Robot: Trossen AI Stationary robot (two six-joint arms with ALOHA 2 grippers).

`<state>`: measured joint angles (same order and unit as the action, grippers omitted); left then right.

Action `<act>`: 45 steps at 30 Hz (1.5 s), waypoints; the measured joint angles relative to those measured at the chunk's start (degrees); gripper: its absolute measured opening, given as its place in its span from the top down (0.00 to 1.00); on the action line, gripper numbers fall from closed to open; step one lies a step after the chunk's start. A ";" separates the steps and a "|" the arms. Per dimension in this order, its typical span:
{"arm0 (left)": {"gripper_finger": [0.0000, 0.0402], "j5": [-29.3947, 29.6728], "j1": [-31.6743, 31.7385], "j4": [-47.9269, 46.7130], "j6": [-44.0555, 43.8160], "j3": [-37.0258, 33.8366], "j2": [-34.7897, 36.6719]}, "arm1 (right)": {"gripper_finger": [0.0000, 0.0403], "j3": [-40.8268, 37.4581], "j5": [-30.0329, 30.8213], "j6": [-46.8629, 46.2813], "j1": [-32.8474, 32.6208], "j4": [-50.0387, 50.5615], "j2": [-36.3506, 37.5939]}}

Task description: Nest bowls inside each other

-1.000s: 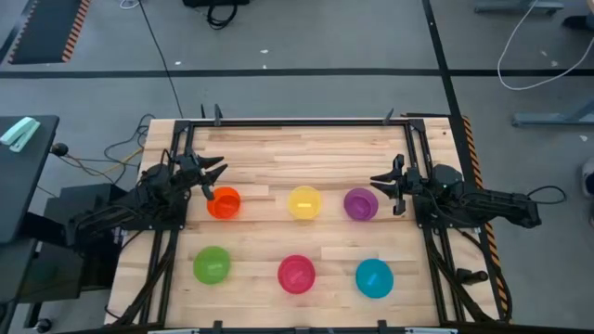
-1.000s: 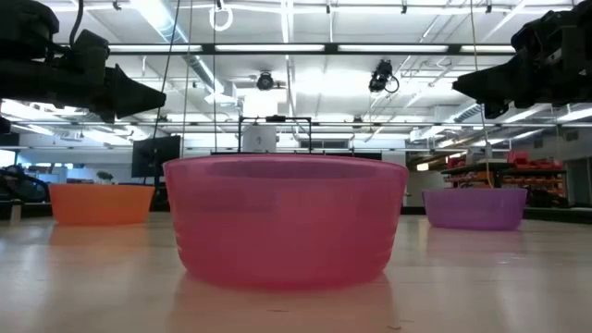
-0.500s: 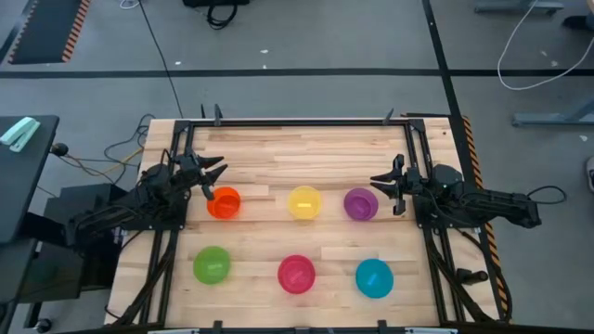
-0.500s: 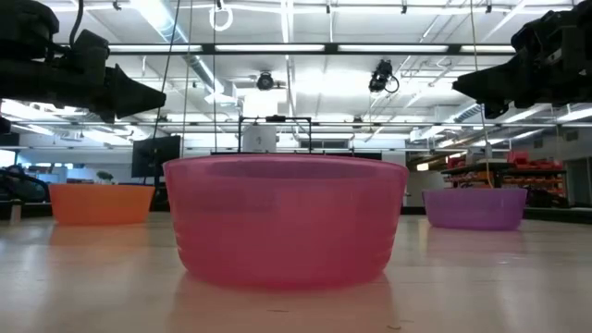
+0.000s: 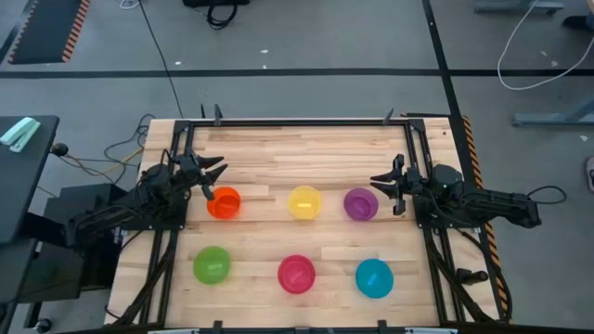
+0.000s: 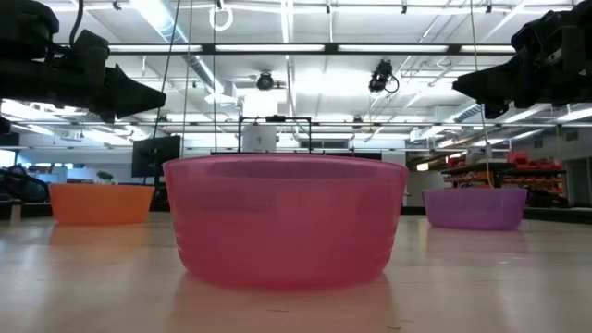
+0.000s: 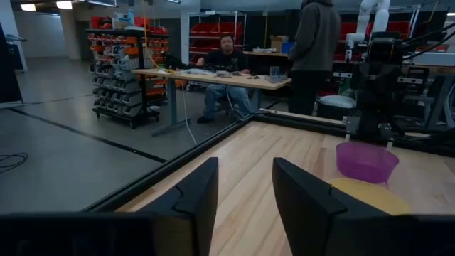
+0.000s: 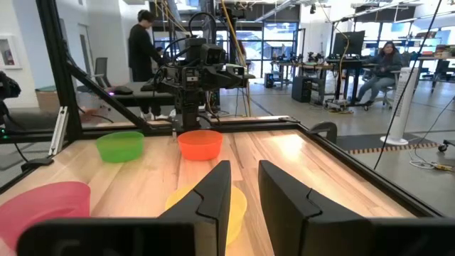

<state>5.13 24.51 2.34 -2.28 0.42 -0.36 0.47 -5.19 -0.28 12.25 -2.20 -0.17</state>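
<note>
Nothing has moved since the earlier frames. Left gripper [image 5: 215,175] hovers narrowly parted beside the orange bowl [image 5: 224,202]; right gripper [image 5: 386,184] hovers narrowly parted beside the purple bowl [image 5: 360,203]. Yellow bowl [image 5: 304,201] sits between them, with the green bowl [image 5: 212,265], magenta-pink bowl [image 5: 297,274] and blue bowl [image 5: 374,277] in the near row, all apart.

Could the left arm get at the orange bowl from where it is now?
Probably yes. The left gripper is open and hangs just beside the orange bowl. That bowl stands alone, apart from the yellow bowl, with nothing on the way between.
</note>
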 joint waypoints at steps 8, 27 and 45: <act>0.63 0.00 0.02 -0.01 0.02 -0.01 0.00 | 0.80 0.00 -0.02 -0.01 -0.02 0.00 0.00; 0.63 0.02 0.00 -0.01 0.02 -0.01 0.00 | 0.80 0.00 -0.02 -0.01 0.00 0.00 0.01; 0.64 0.02 0.02 0.01 0.00 0.01 0.02 | 0.80 0.00 0.00 0.00 -0.01 0.00 0.00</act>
<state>5.15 24.53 2.35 -2.28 0.42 -0.34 0.47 -5.19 -0.28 12.24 -2.20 -0.17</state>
